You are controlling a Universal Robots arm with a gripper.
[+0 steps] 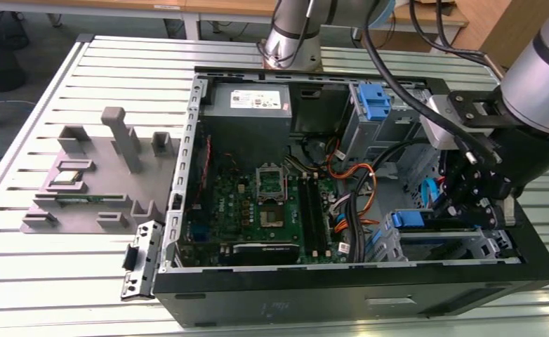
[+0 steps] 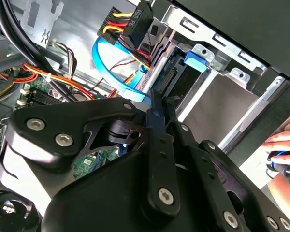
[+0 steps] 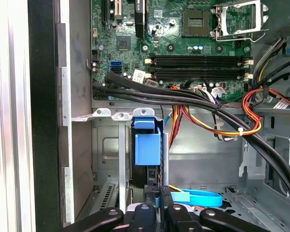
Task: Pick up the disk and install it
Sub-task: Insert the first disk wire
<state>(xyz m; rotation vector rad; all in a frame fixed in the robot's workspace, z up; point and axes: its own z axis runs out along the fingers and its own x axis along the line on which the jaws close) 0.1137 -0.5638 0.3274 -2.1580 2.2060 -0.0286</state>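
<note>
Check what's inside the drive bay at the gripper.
The disk, seen edge-on, sits in the bay. Bay walls and the gripper hide its label and other faces.

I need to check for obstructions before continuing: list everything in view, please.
Computer case: one, black, open, on the table.
Table: one, silver, slatted, under the case.
Disk: one, blue rail showing, edge-on in the drive bay.
Power supply: one, grey, white sticker, inside the case.
Motherboard: one, green, case floor.
Cables: several, black, orange, red, yellow, across the case.
Flat cable: one, blue, beside the tool.
Fixture: one, grey, on the table, exterior view's left.
Person's hand: one, outside the case.
Arms: two, silver-grey, exterior view's top middle and right.
Tool: one, black, by the disk.
</note>
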